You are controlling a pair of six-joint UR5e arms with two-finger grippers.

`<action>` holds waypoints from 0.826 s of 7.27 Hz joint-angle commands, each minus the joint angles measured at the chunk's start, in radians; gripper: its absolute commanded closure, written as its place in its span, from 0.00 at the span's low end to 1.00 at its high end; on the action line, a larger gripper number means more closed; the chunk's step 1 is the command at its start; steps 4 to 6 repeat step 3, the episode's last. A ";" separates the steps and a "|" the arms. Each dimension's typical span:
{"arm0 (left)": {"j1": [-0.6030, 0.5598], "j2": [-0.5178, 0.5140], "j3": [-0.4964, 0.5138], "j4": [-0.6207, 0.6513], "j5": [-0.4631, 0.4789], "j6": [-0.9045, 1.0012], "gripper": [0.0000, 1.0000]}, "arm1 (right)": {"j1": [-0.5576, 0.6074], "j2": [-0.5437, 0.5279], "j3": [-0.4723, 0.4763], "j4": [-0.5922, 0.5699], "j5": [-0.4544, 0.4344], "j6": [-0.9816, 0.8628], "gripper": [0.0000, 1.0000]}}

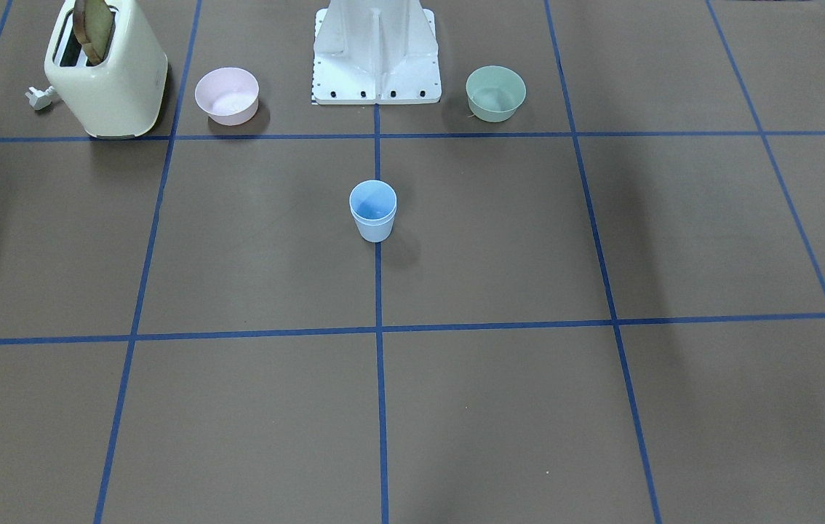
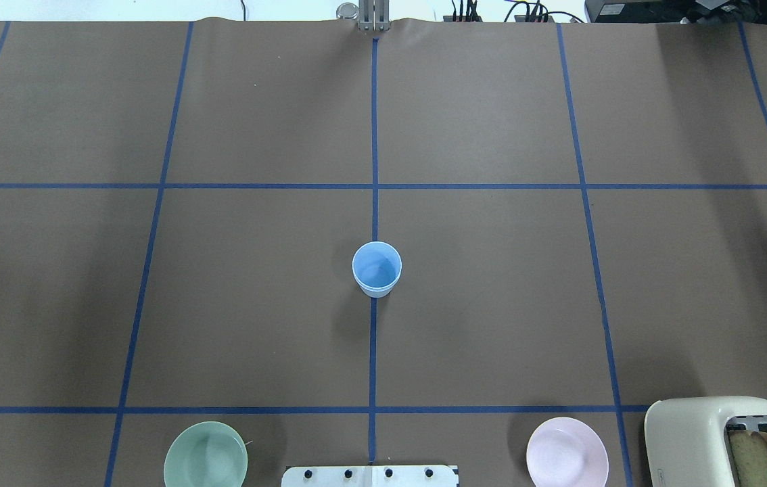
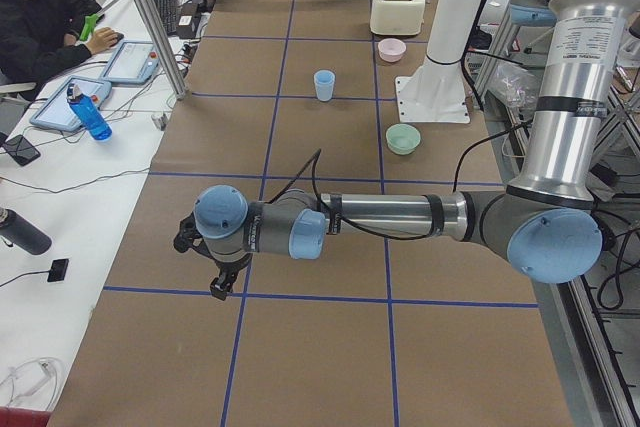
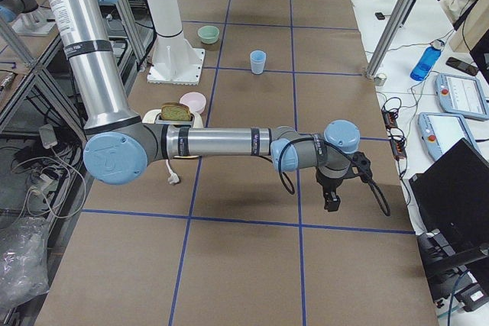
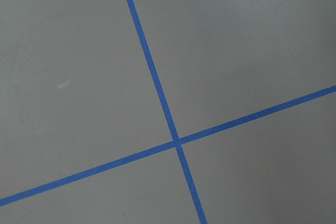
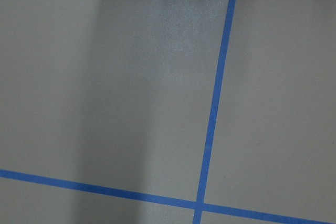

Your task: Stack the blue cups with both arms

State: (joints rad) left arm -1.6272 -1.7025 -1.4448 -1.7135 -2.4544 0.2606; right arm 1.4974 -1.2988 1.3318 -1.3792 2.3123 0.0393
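Blue cups (image 1: 373,211) stood nested, stacking apparently done; left gripper (image 3: 215,290) and right gripper (image 4: 331,204) hung far off, whether parted or closed I could not tell

likely a robotics lab: tape-gridded table (image 2: 492,304), operator (image 3: 40,22) at control tablets (image 3: 130,60).
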 commanded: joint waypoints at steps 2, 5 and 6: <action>0.000 0.001 -0.011 -0.005 -0.002 -0.006 0.02 | 0.000 0.001 0.007 0.003 -0.004 0.011 0.00; 0.000 0.000 -0.011 -0.005 -0.002 -0.006 0.02 | 0.000 0.001 0.006 0.003 -0.005 0.011 0.00; 0.000 0.000 -0.011 -0.005 -0.002 -0.006 0.02 | 0.000 0.001 0.006 0.003 -0.005 0.011 0.00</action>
